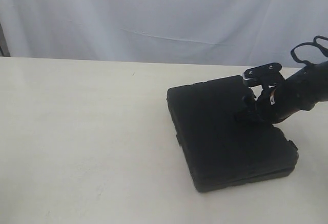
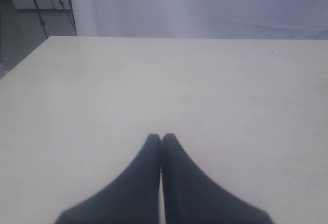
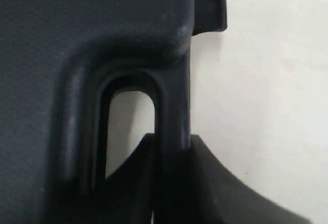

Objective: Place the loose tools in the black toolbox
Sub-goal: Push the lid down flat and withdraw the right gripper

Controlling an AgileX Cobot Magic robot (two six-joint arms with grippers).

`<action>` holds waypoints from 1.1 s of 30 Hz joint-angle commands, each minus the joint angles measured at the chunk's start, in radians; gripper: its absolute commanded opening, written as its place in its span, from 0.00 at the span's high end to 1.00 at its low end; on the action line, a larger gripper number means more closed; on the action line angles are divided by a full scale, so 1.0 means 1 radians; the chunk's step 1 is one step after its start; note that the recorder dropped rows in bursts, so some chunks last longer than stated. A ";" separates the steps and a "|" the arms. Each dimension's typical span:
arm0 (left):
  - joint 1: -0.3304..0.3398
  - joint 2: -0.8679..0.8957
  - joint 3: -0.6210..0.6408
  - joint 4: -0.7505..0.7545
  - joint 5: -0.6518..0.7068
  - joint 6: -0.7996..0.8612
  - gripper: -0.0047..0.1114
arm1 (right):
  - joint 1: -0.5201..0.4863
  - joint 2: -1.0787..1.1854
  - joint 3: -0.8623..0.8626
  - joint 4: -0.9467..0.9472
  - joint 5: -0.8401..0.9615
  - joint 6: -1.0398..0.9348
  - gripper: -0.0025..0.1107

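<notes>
The black toolbox (image 1: 225,131) lies folded shut on the cream table (image 1: 82,142), right of the middle. My right gripper (image 1: 259,108) reaches in from the right at the box's far right edge. In the right wrist view its fingers (image 3: 225,183) are around the bar of the toolbox handle (image 3: 174,101), one inside the slot-shaped hole and one outside, and the right gripper (image 3: 173,144) is opening. My left gripper (image 2: 161,138) is shut with nothing in it, over bare table. No loose tools are in view.
A white curtain (image 1: 164,14) hangs behind the table's far edge. A black latch tab (image 3: 210,8) sticks out from the toolbox rim. A tripod (image 2: 38,3) stands on the floor beyond the table's corner.
</notes>
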 commanded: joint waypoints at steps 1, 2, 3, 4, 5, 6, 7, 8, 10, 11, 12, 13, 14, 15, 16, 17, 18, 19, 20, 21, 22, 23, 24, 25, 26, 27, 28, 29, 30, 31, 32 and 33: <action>-0.004 -0.001 0.001 0.000 -0.009 -0.002 0.96 | 0.010 -0.040 0.031 0.059 0.113 0.005 0.73; -0.004 -0.001 0.001 0.000 -0.009 -0.002 0.96 | 0.010 -0.053 0.031 0.059 0.128 0.005 0.64; -0.004 -0.001 0.001 0.000 -0.009 -0.002 0.96 | 0.010 -0.062 0.031 0.059 0.143 0.005 0.52; -0.004 -0.001 0.001 0.000 -0.009 -0.002 0.96 | 0.010 -0.065 0.031 0.059 0.158 0.005 0.41; -0.004 -0.001 0.001 0.000 -0.009 -0.002 0.96 | 0.010 -0.066 0.031 0.059 0.168 0.008 0.31; -0.004 -0.001 0.001 0.000 -0.009 -0.002 0.96 | 0.010 -0.066 0.031 0.059 0.176 0.008 0.27; -0.004 -0.001 0.001 0.000 -0.009 -0.002 0.96 | 0.010 -0.064 0.031 0.059 0.186 0.010 0.27; -0.004 -0.001 0.001 0.000 -0.009 -0.002 0.96 | 0.010 -0.063 0.031 0.059 0.193 0.011 0.28; -0.004 -0.001 0.001 0.000 -0.009 -0.002 0.96 | 0.010 -0.060 0.031 0.063 0.200 0.015 0.31; -0.004 -0.001 0.001 0.000 -0.009 -0.002 0.96 | 0.012 -0.060 0.031 0.072 0.200 0.015 0.32; -0.004 -0.001 0.001 0.000 -0.009 -0.002 0.96 | 0.012 -0.060 0.031 0.090 0.200 0.015 0.32; -0.004 -0.001 0.001 0.000 -0.009 -0.002 0.96 | 0.012 -0.060 0.031 0.096 0.200 0.015 0.32; -0.004 -0.001 0.001 0.000 -0.009 -0.002 0.96 | 0.012 -0.060 0.031 0.119 0.200 0.002 0.32; -0.004 -0.001 0.001 0.000 -0.009 -0.002 0.96 | 0.012 -0.060 0.031 0.132 0.200 -0.010 0.32; -0.004 -0.001 0.001 0.000 -0.009 -0.002 0.96 | 0.012 -0.060 0.031 0.173 0.207 -0.049 0.32; -0.004 -0.001 0.001 0.000 -0.009 -0.002 0.96 | 0.012 -0.060 0.031 0.193 0.210 -0.074 0.32; -0.004 -0.001 0.001 0.000 -0.009 -0.002 0.96 | 0.012 -0.060 0.031 0.232 0.210 -0.115 0.32; -0.004 -0.001 0.001 0.000 -0.009 -0.002 0.96 | 0.012 -0.060 0.031 0.264 0.208 -0.143 0.32; -0.004 -0.001 0.001 0.000 -0.009 -0.002 0.96 | 0.012 -0.062 0.026 0.299 0.212 -0.173 0.32; -0.004 -0.001 0.001 0.000 -0.009 -0.002 0.96 | 0.010 -0.062 0.019 0.321 0.227 -0.188 0.32; -0.004 -0.001 0.001 0.000 -0.009 -0.002 0.96 | 0.010 -0.062 0.006 0.335 0.247 -0.202 0.32; -0.004 -0.001 0.001 0.000 -0.009 -0.002 0.96 | 0.010 -0.062 -0.008 0.335 0.265 -0.203 0.32; -0.004 -0.001 0.001 0.000 -0.009 -0.002 0.96 | 0.010 -0.062 -0.022 0.338 0.283 -0.205 0.32; -0.004 -0.001 0.001 0.000 -0.009 -0.002 0.96 | 0.010 -0.062 -0.029 0.343 0.290 -0.210 0.32; -0.004 -0.001 0.001 0.000 -0.009 -0.002 0.96 | 0.003 -0.062 -0.038 0.366 0.294 -0.221 0.32; -0.004 -0.001 0.001 0.000 -0.009 -0.002 0.96 | -0.010 -0.062 -0.040 0.403 0.297 -0.252 0.32; -0.004 -0.001 0.001 0.000 -0.009 -0.002 0.96 | -0.020 -0.062 -0.042 0.436 0.297 -0.279 0.32; -0.004 -0.001 0.001 0.000 -0.009 -0.002 0.96 | -0.036 -0.062 -0.043 0.486 0.301 -0.323 0.32; -0.004 -0.001 0.001 0.000 -0.009 -0.002 0.96 | -0.053 -0.062 -0.043 0.536 0.305 -0.365 0.32; -0.004 -0.001 0.001 0.000 -0.009 -0.002 0.96 | -0.066 -0.062 -0.043 0.584 0.312 -0.408 0.32; -0.004 -0.001 0.001 0.000 -0.009 -0.002 0.96 | -0.084 -0.062 -0.043 0.628 0.320 -0.449 0.32; -0.004 -0.001 0.001 0.000 -0.009 -0.002 0.96 | -0.100 -0.062 -0.043 0.661 0.330 -0.483 0.32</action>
